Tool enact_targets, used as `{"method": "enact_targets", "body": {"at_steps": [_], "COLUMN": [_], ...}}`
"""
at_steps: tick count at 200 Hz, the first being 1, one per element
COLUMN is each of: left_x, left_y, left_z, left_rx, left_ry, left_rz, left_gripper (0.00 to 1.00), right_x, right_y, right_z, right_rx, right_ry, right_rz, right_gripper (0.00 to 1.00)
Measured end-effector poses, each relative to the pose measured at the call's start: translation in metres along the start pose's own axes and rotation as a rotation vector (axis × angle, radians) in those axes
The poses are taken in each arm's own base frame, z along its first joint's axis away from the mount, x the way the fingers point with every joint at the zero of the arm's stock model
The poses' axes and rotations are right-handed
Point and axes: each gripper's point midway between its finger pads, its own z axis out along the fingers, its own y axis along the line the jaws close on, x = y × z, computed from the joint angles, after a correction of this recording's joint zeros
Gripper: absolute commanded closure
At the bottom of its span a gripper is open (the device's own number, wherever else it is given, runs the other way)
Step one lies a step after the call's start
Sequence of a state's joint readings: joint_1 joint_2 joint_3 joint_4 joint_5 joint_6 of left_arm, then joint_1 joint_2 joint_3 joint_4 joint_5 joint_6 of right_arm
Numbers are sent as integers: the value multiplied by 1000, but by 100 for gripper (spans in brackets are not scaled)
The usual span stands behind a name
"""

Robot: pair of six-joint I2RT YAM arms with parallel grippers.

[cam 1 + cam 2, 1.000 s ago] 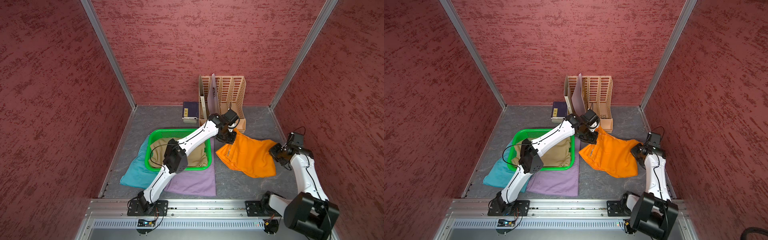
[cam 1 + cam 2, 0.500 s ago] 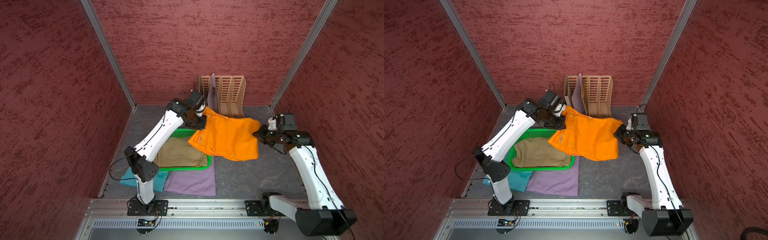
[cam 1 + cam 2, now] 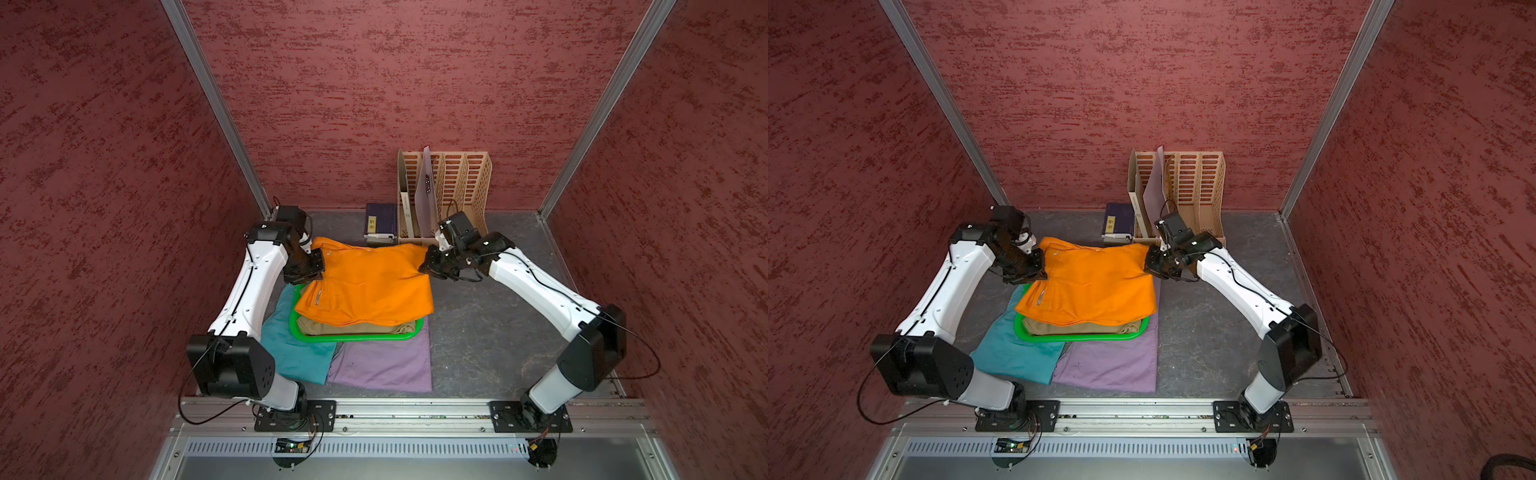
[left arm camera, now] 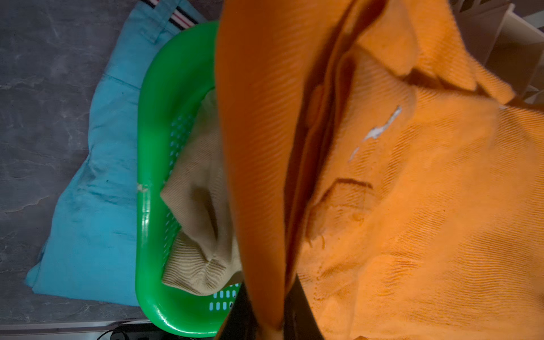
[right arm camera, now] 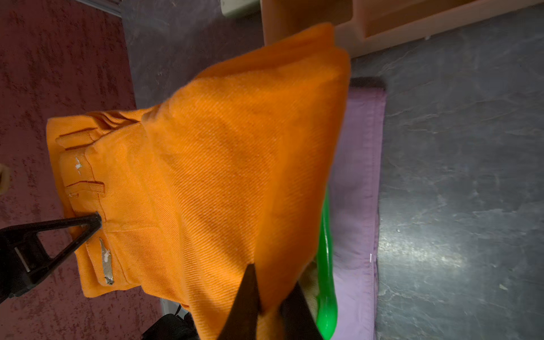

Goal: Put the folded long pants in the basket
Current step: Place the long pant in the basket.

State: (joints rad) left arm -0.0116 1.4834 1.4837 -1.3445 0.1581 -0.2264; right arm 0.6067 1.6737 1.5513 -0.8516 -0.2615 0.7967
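**Top views.** The folded orange twill trousers (image 3: 365, 286) are held up over the shallow bright green perforated plastic basket (image 3: 357, 337), stretched between both arms. The left gripper (image 3: 318, 259) is clamped on the waistband corner above the basket's far-left corner. The right gripper (image 3: 428, 266) is clamped on the opposite corner, just past the basket's far-right end. The garment's long axis is found to run along the basket's long side, from one gripper to the other, so neither arm is nearer. The free edge droops onto the folded tan trousers (image 3: 357, 329) inside the basket. The teal trousers (image 3: 295, 349) and lilac trousers (image 3: 382, 361) are noted partly beneath the basket.

**Left wrist view.** The fingers (image 4: 303, 312) are seen pinched on an orange fold, and the cloth spreads away from them above the basket.

**Right wrist view.** The fingers (image 5: 244, 294) are closed on the cloth, with the basket's rim visible below the hem.

**Assessment.** A straight descent is judged sufficient. The overhang past the basket's right end is flagged.
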Motion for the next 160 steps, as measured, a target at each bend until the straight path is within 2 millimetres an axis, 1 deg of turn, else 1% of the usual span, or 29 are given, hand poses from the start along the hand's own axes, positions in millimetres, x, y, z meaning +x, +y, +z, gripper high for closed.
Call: {"method": "enact_targets", "body": {"at_steps": [24,48,87,120,139,160], "left_x": [11,17,15,12,11,12], "left_y": [15,24,33,34,35,37], "left_z": [9,16,21,29,33,42], "left_rx": [-34,-74,-120,-126,-132,-143], "left_ry": [21,29,15,24,32,49], "left_rz": [-18,-21,-24,-26,-29,-33], "left_gripper": [100,100,100,100,100,100], "right_x": [13,21,23,24,27,33], "right_y": [6,10,10,10,4,-8], "right_z": [25,39,43,44,49,58], "right_rx": [36,62,77,86,98,117], "right_ry": [42,57,50,43,47,58], "right_rz": [-27,-51,-64,-71,-70,-66], "right_gripper": [100,100,100,100,100,100]}}
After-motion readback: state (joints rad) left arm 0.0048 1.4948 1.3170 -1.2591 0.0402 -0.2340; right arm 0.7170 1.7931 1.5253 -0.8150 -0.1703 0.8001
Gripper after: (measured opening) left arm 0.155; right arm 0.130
